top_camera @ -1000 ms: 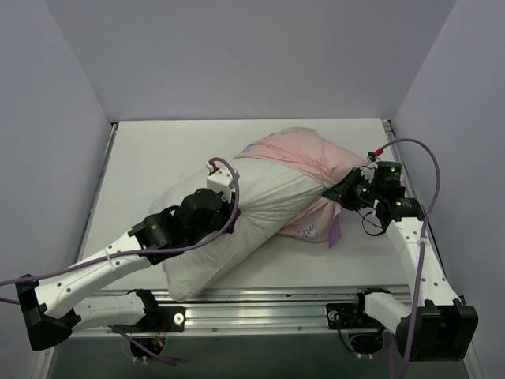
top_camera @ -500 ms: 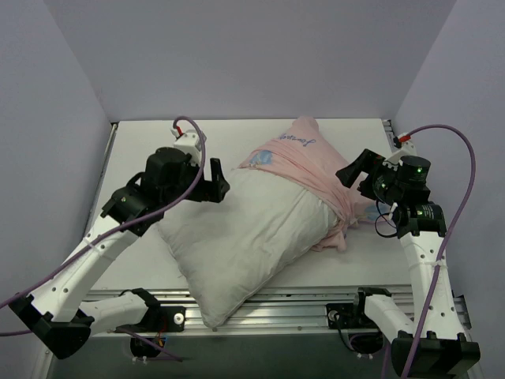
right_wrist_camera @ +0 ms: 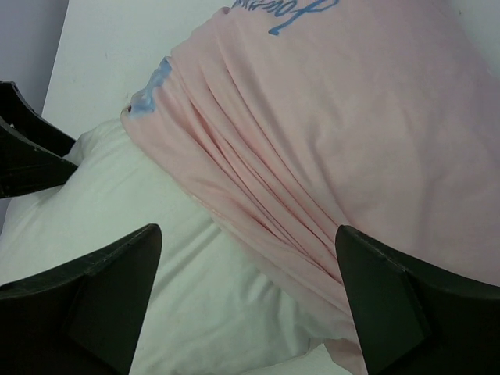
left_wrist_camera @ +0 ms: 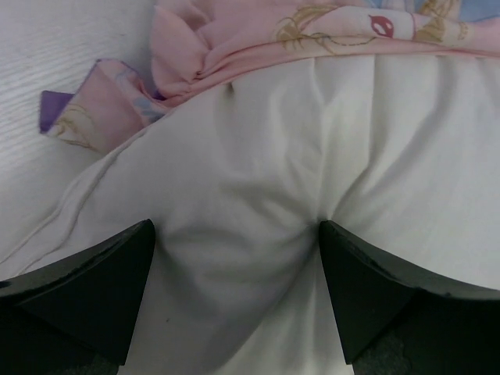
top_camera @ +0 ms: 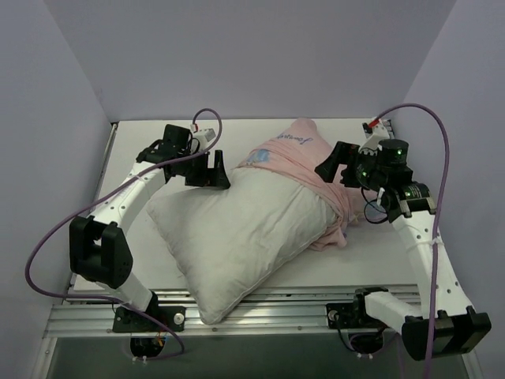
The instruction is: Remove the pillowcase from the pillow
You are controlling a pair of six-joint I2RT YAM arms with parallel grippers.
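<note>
The task is partly done, by my judgement: most of the pillow (top_camera: 237, 229) is lying bare and white, while the pillowcase (top_camera: 304, 162) is bunching in pink folds over the pillow's far right end, so that last stretch of cover is what is left to pull off. The left gripper (top_camera: 210, 175) is sitting at the pillow's far edge, near its middle, its fingers (left_wrist_camera: 86, 289) spread wide, with bare pillow cloth bulging up between them and the pillowcase's gathered edge lying beyond their tips; they are pinching nothing. The right gripper (top_camera: 334, 168) is hanging over the pillow's covered end, its fingers (right_wrist_camera: 406, 305) also spread apart and holding nothing, with the folded pink fabric lying below and between them, seemingly apart from them.
</note>
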